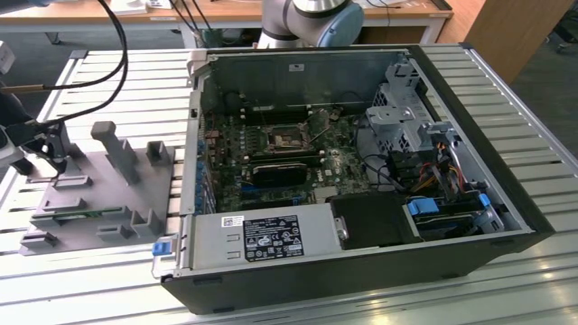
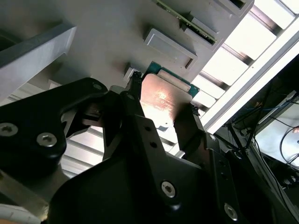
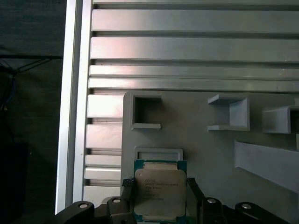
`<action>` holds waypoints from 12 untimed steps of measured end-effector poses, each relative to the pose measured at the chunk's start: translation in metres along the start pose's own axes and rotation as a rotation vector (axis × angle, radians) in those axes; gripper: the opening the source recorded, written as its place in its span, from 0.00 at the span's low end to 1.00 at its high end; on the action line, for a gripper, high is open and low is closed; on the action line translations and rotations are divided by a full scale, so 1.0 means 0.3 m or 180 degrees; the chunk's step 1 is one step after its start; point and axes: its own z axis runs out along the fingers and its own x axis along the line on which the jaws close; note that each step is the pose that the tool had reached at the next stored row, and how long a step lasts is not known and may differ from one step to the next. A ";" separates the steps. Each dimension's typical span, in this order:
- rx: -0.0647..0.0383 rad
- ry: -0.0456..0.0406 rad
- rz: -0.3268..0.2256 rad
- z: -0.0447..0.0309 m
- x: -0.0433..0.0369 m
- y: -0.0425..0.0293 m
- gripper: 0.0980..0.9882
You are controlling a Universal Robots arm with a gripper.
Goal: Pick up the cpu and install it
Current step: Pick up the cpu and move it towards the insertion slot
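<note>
The cpu (image 3: 159,191), a small square chip with a silver-grey top and green rim, sits between the two black fingers (image 3: 127,196) of my gripper (image 3: 160,187), which is shut on its opposite edges. In the second wrist view the cpu (image 2: 163,100) shows its shiny lid clamped by the gripper (image 2: 161,105) just above the grey fixture tray (image 2: 107,37). In the exterior view the gripper (image 1: 56,162) hangs over the far corner of the tray (image 1: 99,196) at that view's left, well away from the motherboard socket (image 1: 289,139).
An open computer case (image 1: 505,203) lies on the slatted metal table (image 1: 505,88), with a black heatsink (image 1: 284,172), cables and a power supply (image 1: 262,237) inside. The tray carries upright posts (image 1: 113,145) and empty pockets (image 3: 145,111). The table edge (image 3: 72,116) runs beside the tray.
</note>
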 end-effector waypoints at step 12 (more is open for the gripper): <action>0.0000 0.0000 0.0000 -0.031 0.001 0.003 0.49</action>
